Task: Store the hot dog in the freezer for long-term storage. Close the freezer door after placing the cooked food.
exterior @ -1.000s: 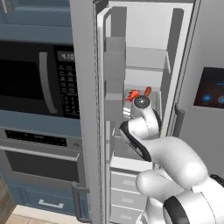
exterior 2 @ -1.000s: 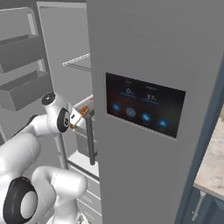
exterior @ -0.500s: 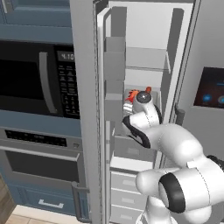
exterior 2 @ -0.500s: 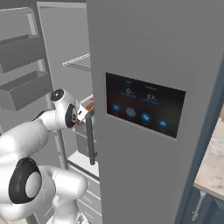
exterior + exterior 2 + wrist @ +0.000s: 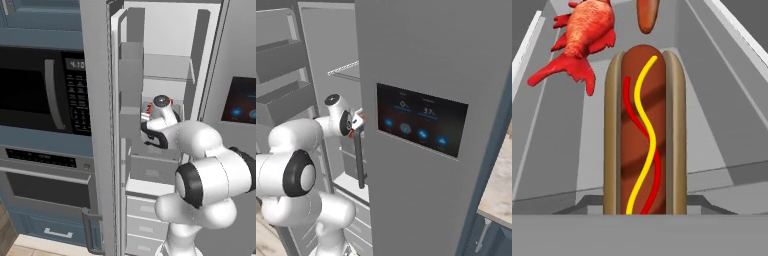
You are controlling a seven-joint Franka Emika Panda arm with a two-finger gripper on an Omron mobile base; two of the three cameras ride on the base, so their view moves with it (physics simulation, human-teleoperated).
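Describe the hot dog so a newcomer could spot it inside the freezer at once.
Look into the open freezer, the tall white compartment left of the door with the dark touch screen. In the hand view the hot dog runs lengthwise straight ahead, with a red fish and an orange carrot-like piece beyond it. Only it has a tan bun and yellow and red squiggles.

The hot dog (image 5: 644,135) has a tan-brown bun around a dark reddish-brown sausage, crossed by one wavy yellow line and one wavy red line. The fish (image 5: 579,37) is bright red with mottled orange patches. The carrot-like piece (image 5: 647,15) is plain brownish orange. The freezer (image 5: 165,45) is white and pale grey inside, with grey drawers (image 5: 145,212). The freezer door (image 5: 97,125) is plain grey. The touch screen (image 5: 421,125) is black with blue and white icons. The microwave (image 5: 35,92) front is black.
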